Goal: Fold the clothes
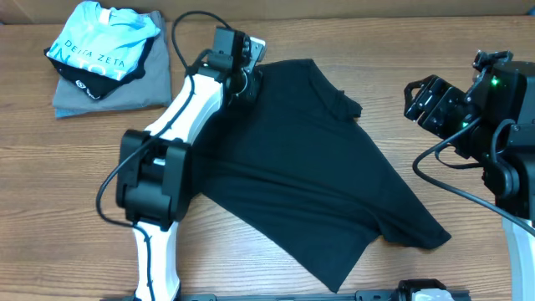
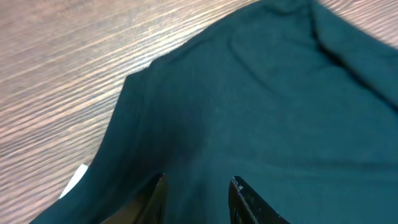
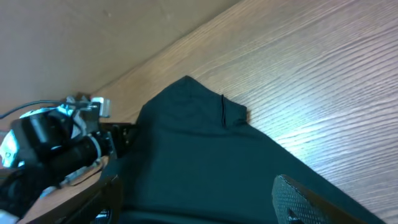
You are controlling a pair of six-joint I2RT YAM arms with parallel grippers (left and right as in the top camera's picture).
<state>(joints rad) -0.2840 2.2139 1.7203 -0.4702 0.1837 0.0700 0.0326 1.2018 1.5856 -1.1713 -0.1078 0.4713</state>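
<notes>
The clothes, a plain black T-shirt [image 1: 309, 176], lie spread slantwise across the middle of the wooden table, one sleeve [image 1: 347, 104] towards the back. My left gripper [image 1: 249, 84] is some way above the shirt's far left corner. In the left wrist view its fingertips [image 2: 245, 199] stand a little apart over the dark cloth [image 2: 261, 106], with no fold pinched between them, and a small white bit [image 2: 74, 180] shows at the cloth's edge. My right gripper [image 1: 415, 99] hovers wide open to the right of the shirt. Its fingers [image 3: 298, 199] frame the cloth [image 3: 205, 143] from a distance.
A light blue shirt with white lettering [image 1: 100, 42] lies on a grey folded shirt [image 1: 113, 92] at the back left. The left arm's white link [image 1: 188, 104] crosses the table beside the shirt. Bare wood [image 1: 67, 192] lies to the left, and the back edge of the table [image 3: 155, 53] is close.
</notes>
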